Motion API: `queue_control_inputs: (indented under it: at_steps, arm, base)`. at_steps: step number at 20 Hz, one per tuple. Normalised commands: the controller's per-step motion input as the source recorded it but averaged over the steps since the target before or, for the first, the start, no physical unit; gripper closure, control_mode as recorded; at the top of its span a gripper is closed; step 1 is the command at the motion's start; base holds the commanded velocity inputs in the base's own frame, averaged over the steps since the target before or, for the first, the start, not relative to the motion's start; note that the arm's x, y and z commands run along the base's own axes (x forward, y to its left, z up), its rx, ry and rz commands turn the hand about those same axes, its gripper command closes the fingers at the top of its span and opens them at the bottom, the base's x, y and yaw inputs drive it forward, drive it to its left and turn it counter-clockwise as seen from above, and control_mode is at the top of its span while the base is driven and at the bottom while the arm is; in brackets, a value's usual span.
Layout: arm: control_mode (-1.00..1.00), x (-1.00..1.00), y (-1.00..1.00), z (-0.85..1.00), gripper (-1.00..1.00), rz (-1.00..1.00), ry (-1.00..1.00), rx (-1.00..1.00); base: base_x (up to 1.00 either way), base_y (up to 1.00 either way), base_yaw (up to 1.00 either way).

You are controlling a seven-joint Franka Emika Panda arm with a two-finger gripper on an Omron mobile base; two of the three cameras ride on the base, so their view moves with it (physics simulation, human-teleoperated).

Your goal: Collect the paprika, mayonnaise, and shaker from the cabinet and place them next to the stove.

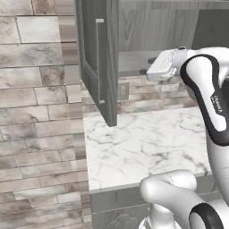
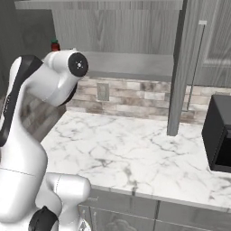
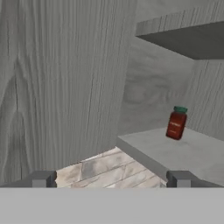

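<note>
The paprika [image 3: 176, 123], a small dark-red jar with a dark cap, stands upright on the grey inner shelf [image 3: 175, 153] of the cabinet [image 1: 147, 31]. It also peeks out as a red spot behind my arm, paprika [image 2: 55, 45]. My gripper [image 3: 111, 179] is open and empty, held in front of the shelf's edge. The jar is some way ahead and off to the right of its line. In the left base view my gripper [image 1: 150, 68] reaches into the cabinet opening. The mayonnaise, shaker and stove are out of view.
The cabinet door [image 1: 98, 58] stands open, jutting out over the white marble counter [image 1: 143, 143]; door [image 2: 180, 67]. A black box-shaped appliance [image 2: 220, 135] sits at the counter's right end. A tiled backsplash with a wall socket [image 2: 103, 91] runs below the shelf.
</note>
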Motion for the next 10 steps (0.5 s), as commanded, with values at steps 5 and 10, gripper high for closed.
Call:
queue_control_inputs:
  at_steps: [5,10]
  arm:
    - [-1.0,0.28,0.0,0.0,-1.0,0.0,0.06,0.03]
    - [-1.0,0.12,-0.03,-0.03,-1.0,0.0,0.04,0.03]
  base:
    - [0.0,0.0,0.0]
    - [0.0,0.0,0.0]
